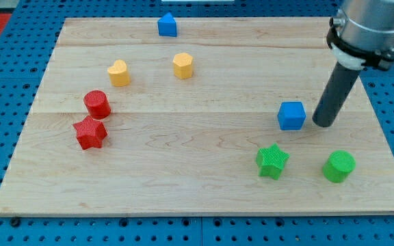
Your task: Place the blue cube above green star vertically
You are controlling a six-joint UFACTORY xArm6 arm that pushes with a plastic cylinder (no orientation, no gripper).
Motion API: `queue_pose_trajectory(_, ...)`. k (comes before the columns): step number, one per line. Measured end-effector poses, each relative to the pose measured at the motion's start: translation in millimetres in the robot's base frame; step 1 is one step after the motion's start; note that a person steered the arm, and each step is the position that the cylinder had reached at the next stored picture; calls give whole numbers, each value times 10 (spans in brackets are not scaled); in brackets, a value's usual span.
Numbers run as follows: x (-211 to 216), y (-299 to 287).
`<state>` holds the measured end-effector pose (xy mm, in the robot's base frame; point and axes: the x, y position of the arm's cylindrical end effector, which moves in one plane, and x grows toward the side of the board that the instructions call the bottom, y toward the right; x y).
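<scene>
The blue cube [291,115] sits on the wooden board at the view's right of centre. The green star [272,161] lies below it, slightly to the view's left, with a gap between them. My tip [322,124] rests on the board just to the view's right of the blue cube, a small gap apart from its right face. The dark rod rises up and to the right to the arm's grey body at the view's top right corner.
A green cylinder [338,166] is right of the green star. A red cylinder [97,104] and red star [90,132] sit at the left. A yellow heart [119,72], yellow hexagon [182,65] and a blue house-shaped block [167,24] lie toward the top.
</scene>
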<state>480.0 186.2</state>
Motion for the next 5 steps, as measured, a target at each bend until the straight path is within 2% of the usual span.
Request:
queue_pose_trajectory(1,16,-812)
queue_pose_trajectory(2,-685,-1222)
queue_pose_trajectory(3,-816,-1406)
queue_pose_trajectory(5,-302,-1194)
